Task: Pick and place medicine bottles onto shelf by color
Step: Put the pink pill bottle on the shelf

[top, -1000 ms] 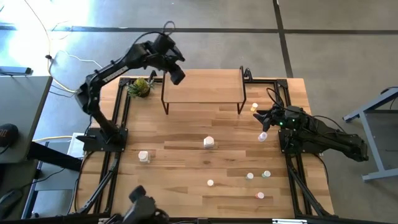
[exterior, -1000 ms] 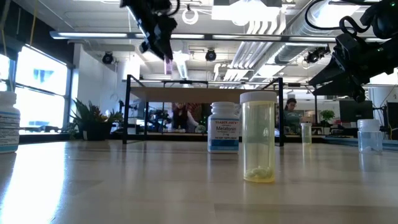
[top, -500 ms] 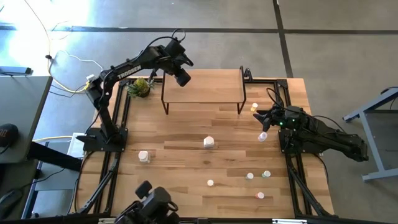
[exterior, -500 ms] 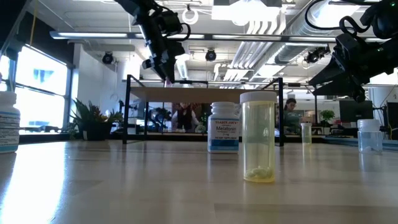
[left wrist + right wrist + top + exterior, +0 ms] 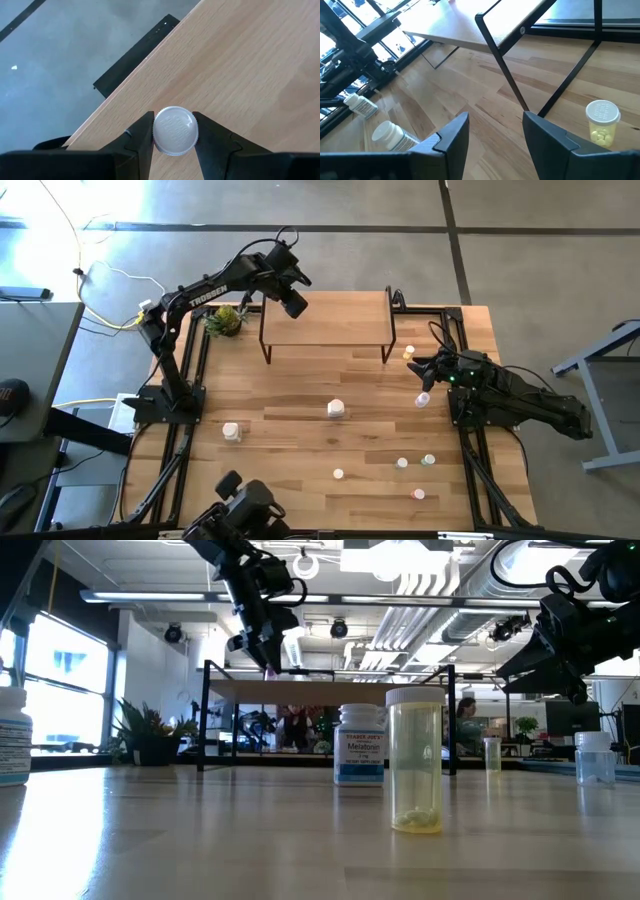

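**Bottle carried to the shelf's corner**

High view: the left gripper [image 5: 292, 304] hangs over the shelf [image 5: 340, 320] at its left end; the right gripper [image 5: 422, 368] waits by the right edge of the surface [image 5: 300, 440].

Low view: a pink bottle [image 5: 270, 668] shows just above the board.

Left wrist view: jaws clamped on its white cap [image 5: 175, 130], near the corner. Placing step; next, lower and release.

Right wrist view: jaws apart, empty
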Action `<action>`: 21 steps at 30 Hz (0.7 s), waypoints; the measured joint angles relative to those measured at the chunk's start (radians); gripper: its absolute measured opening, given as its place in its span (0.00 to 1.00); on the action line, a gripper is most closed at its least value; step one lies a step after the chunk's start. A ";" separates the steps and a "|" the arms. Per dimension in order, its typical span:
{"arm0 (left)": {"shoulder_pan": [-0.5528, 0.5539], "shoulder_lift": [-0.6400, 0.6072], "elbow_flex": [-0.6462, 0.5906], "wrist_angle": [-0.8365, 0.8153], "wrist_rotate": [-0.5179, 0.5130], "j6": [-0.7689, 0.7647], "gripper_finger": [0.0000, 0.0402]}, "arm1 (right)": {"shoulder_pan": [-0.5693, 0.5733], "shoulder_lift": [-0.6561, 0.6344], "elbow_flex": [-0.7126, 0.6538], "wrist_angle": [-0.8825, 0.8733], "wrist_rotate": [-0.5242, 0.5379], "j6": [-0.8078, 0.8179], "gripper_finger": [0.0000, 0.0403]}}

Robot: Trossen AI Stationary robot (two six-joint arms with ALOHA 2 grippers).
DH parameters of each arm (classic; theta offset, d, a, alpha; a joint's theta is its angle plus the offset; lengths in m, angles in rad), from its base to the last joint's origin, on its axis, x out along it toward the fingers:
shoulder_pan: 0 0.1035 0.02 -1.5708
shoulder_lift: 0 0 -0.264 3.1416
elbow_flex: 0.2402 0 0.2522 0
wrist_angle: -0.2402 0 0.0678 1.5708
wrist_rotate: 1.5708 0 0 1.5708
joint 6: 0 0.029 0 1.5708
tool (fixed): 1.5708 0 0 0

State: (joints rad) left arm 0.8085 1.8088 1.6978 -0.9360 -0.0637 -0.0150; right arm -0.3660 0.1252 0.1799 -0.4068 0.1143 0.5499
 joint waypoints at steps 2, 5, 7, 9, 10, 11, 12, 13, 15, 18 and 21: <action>0.000 0.000 0.000 0.000 0.000 0.007 0.28 | 0.000 0.000 0.000 0.000 0.000 0.000 0.44; 0.000 0.000 0.000 0.000 0.003 0.007 0.28 | 0.000 0.000 0.000 0.000 0.000 0.000 0.44; 0.000 0.000 0.000 0.000 0.012 0.008 0.28 | 0.000 0.000 0.000 0.000 0.000 0.000 0.44; 0.000 0.000 0.000 0.000 0.023 0.007 0.28 | 0.000 0.000 0.000 0.000 0.001 0.000 0.44; 0.000 0.000 0.000 0.000 0.023 0.008 0.28 | 0.000 0.000 0.000 0.000 0.001 0.000 0.44; 0.000 0.000 0.000 0.000 0.023 0.010 0.28 | 0.000 0.000 0.000 0.000 0.001 0.000 0.44; 0.000 0.000 0.000 0.000 0.025 0.010 0.28 | 0.000 0.000 0.000 0.000 0.001 0.000 0.44; 0.000 0.000 0.000 0.000 0.026 0.009 0.28 | 0.000 0.000 0.000 0.000 0.001 0.000 0.44; 0.000 0.001 0.000 0.000 0.026 0.010 0.29 | 0.000 0.000 0.000 0.000 0.001 0.000 0.44; 0.000 0.001 -0.001 -0.003 0.027 0.009 0.32 | 0.000 0.000 0.000 0.000 0.001 0.000 0.44; 0.000 0.008 -0.004 -0.015 0.030 0.008 0.37 | 0.000 0.000 0.000 0.000 0.001 0.000 0.44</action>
State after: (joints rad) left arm 0.8085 1.8166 1.6939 -0.9510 -0.0341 -0.0066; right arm -0.3656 0.1252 0.1799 -0.4068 0.1154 0.5499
